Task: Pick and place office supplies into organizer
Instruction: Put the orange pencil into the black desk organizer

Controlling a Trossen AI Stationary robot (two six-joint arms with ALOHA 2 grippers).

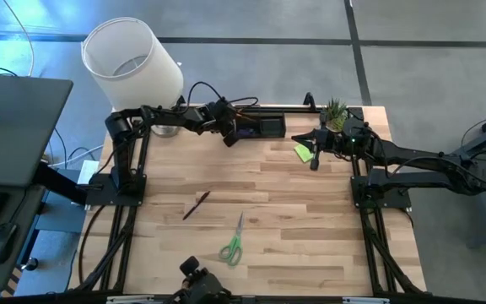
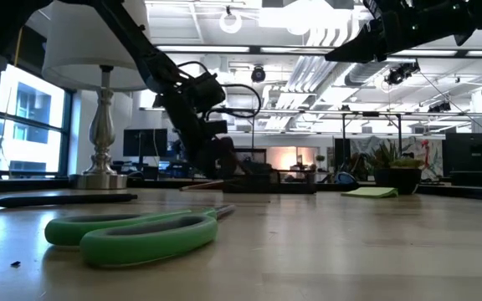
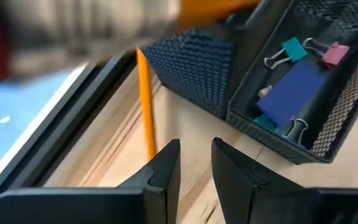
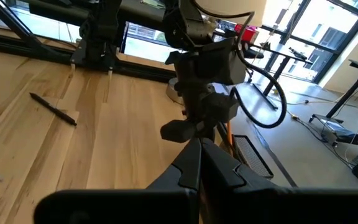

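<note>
The black mesh organizer (image 1: pixel 260 127) (image 3: pixel 278 81) stands at the table's far edge and holds binder clips and a blue pad. An orange pencil (image 3: pixel 145 106) lies on the wood beside its outer wall. My left gripper (image 1: pixel 230 137) (image 3: pixel 194 165) slants down just left of the organizer, open by a narrow gap with nothing between the fingers. My right gripper (image 1: pixel 314 162) (image 4: pixel 201 155) hovers shut above the table beside the lime-green sticky-note pad (image 1: pixel 303 152). A dark pen (image 1: pixel 197 205) and green-handled scissors (image 1: pixel 232 245) lie flat on the near half of the table. My left gripper has the pencil's near end (image 3: pixel 150 149) right beside the outer side of one finger (image 3: pixel 166 165). I cannot tell whether they touch. The pencil lies flat on the table, outside the gap.
A white-shaded lamp (image 1: pixel 133 59) stands at the far left corner and a small potted plant (image 1: pixel 336 112) at the far right. Bare wood lies between the pen, the scissors and the pad.
</note>
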